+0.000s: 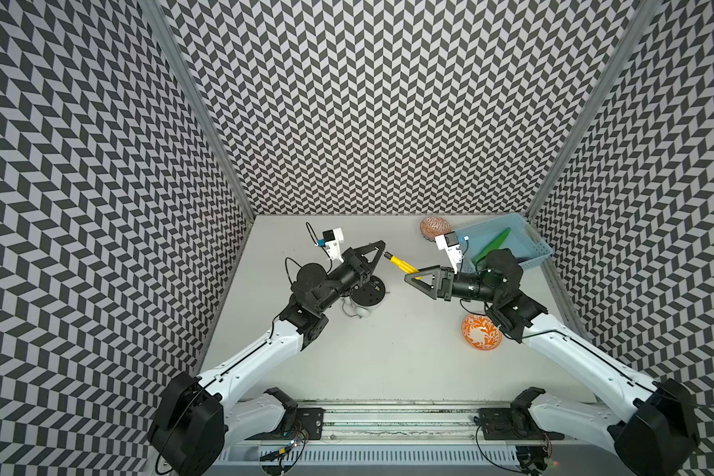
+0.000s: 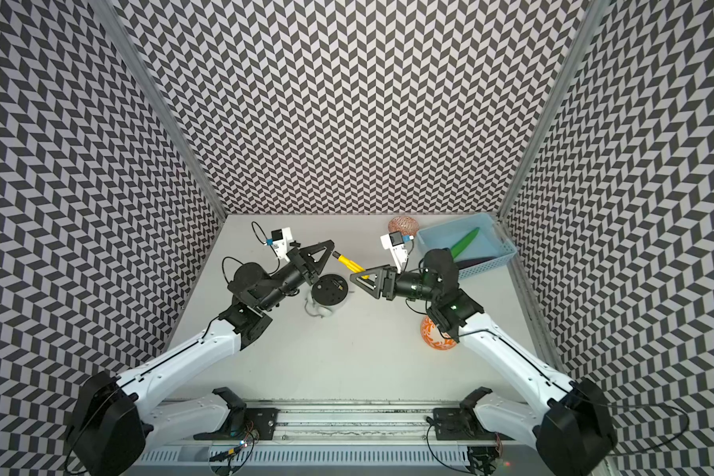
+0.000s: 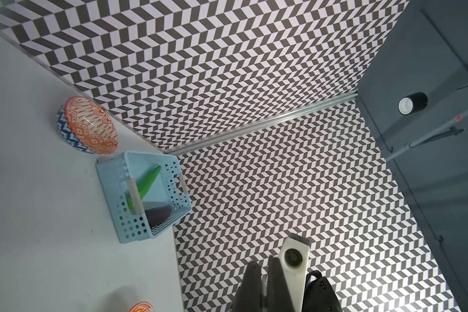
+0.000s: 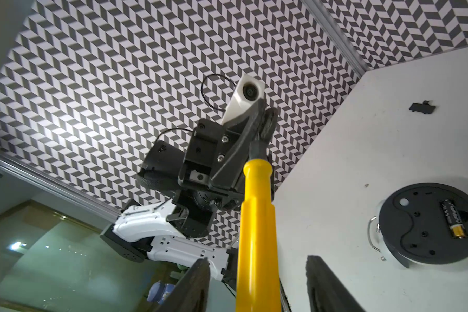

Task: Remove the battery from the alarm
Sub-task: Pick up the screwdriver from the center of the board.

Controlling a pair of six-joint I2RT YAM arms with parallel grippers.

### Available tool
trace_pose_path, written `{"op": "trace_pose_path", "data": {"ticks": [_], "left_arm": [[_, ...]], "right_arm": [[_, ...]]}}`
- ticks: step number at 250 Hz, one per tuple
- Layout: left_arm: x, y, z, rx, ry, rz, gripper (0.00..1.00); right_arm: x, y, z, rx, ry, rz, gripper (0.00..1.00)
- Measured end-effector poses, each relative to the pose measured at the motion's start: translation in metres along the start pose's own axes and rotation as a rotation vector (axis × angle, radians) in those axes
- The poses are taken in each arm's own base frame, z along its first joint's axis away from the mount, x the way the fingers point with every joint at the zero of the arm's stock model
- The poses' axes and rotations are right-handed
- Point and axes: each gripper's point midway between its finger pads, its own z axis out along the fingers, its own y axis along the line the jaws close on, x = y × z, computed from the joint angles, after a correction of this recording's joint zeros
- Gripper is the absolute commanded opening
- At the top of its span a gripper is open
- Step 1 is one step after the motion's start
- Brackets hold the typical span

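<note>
While the left pincer (image 1: 381, 247) is clenched on the dark shaft of the screwdriver (image 1: 402, 264) in both top views, the right pincer (image 1: 411, 277) stands released around its yellow handle. Near the left pincer, lower down, the alarm (image 1: 371, 291) lies face down on the counter (image 1: 388, 354). From the left wrist, that pincer's 2 fingers (image 3: 251, 291) press together. From the right wrist, the right pincer's jaws stand clear of the handle. Off to their side, the battery (image 4: 455, 219) sits in the alarm's black back.
</note>
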Motion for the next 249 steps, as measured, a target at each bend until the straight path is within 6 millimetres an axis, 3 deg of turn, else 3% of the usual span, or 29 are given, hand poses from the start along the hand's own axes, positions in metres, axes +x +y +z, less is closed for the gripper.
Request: {"op": "trace_pose_path", "data": {"ticks": [56, 98, 143, 191, 197, 216, 249], "left_arm": [[0.012, -0.008, 0.005, 0.034, 0.015, -0.035, 0.0], [0.011, -0.011, 0.006, 0.053, 0.003, -0.044, 0.0], [0.009, -0.007, 0.008, 0.046, -0.014, -0.036, 0.0], [0.013, 0.002, 0.006, 0.034, -0.013, -0.04, 0.0], [0.013, 0.004, 0.005, 0.028, -0.012, -0.041, 0.07], [0.012, 0.015, 0.002, -0.006, -0.013, -0.022, 0.49], [-0.019, 0.05, -0.016, -0.185, -0.066, 0.118, 0.66]], "right_arm": [[-0.016, 0.015, 0.001, -0.061, -0.06, 0.028, 0.41], [-0.018, 0.009, 0.006, -0.069, -0.057, 0.06, 0.31], [-0.016, 0.003, 0.009, -0.059, -0.049, 0.102, 0.01], [-0.016, -0.006, 0.004, -0.035, -0.039, 0.109, 0.0], [-0.015, -0.008, 0.003, -0.03, -0.031, 0.112, 0.0], [-0.012, -0.016, 0.0, -0.002, -0.013, 0.109, 0.0], [-0.022, -0.042, -0.016, 0.116, -0.018, 0.087, 0.0]]}}
